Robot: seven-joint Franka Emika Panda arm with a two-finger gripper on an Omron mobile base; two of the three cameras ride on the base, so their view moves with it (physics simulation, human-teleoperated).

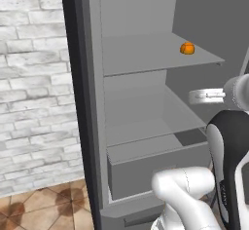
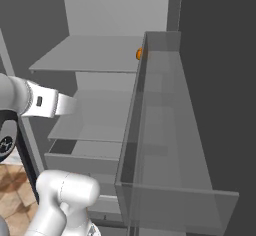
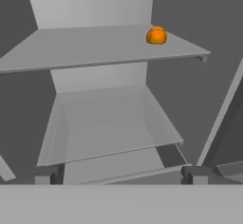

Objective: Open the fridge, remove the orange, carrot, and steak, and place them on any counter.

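hand [image 3: 118, 174] released before the open fridge [image 1: 87, 102]; orange [image 3: 156, 35] on upper shelf [image 3: 85, 47]; no writing.

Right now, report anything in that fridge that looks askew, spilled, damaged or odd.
Nothing stands out. The fridge is open, its shelves level and clean; the orange sits on the upper shelf near the right wall.

Fridge [image 1: 90, 102] casing dark grey; shelves [image 1: 146, 53] light grey. Orange [image 1: 187, 48] bright orange. Wall [image 1: 31, 78] whitish brick pattern. Floor [image 1: 44, 209] brown tiles.
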